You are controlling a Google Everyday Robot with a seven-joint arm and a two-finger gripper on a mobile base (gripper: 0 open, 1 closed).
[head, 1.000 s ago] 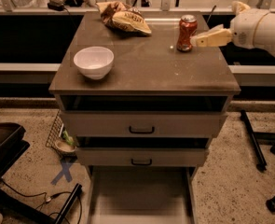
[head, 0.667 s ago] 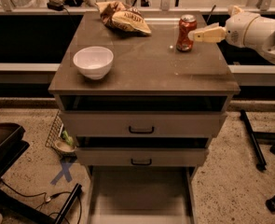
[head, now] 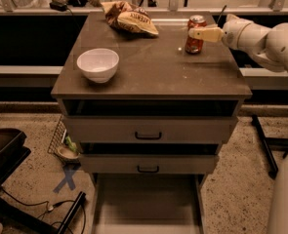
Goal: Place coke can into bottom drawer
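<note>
The red coke can stands upright at the back right of the cabinet top. My gripper reaches in from the right at the can's upper half. One pale finger lies across the can's near side, the other is hidden behind it, and the jaws stand open around the can. The bottom drawer is pulled out at the cabinet's foot, a shallow pale tray with nothing in it.
A white bowl sits at the front left of the top and a chip bag at the back. The two upper drawers with black handles are shut. A black chair base stands at the right and a wire basket at the left.
My gripper has moved left from beside the can until its finger overlaps the can. The can, bowl and bag have not moved.
</note>
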